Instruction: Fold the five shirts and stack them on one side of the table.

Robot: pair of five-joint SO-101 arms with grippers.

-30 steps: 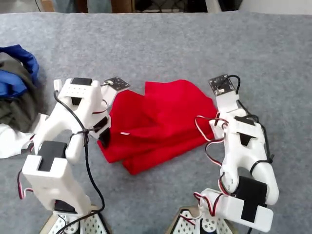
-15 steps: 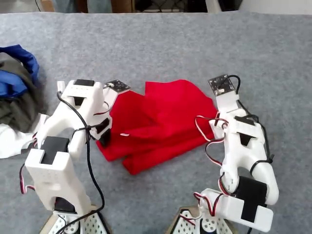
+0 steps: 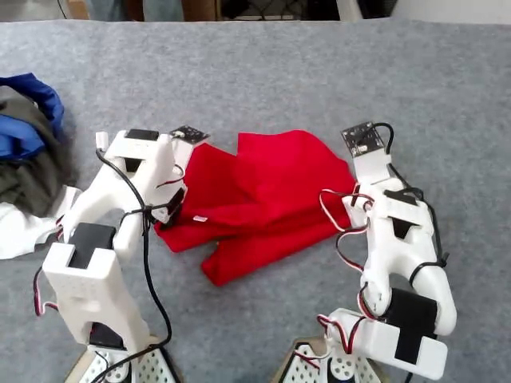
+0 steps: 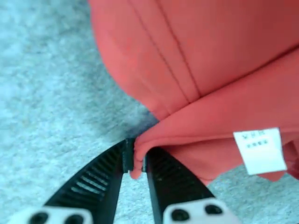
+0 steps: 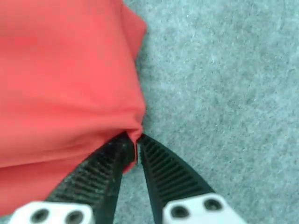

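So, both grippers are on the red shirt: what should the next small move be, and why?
The left gripper is shut on one edge of the red shirt, the right gripper is shut on the opposite edge, and the shirt lies rumpled, not yet neatly folded. So probably: raise both a little and draw them apart to pull it flat.

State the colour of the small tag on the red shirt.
White tag on the red shirt; clearest in the left wrist view.
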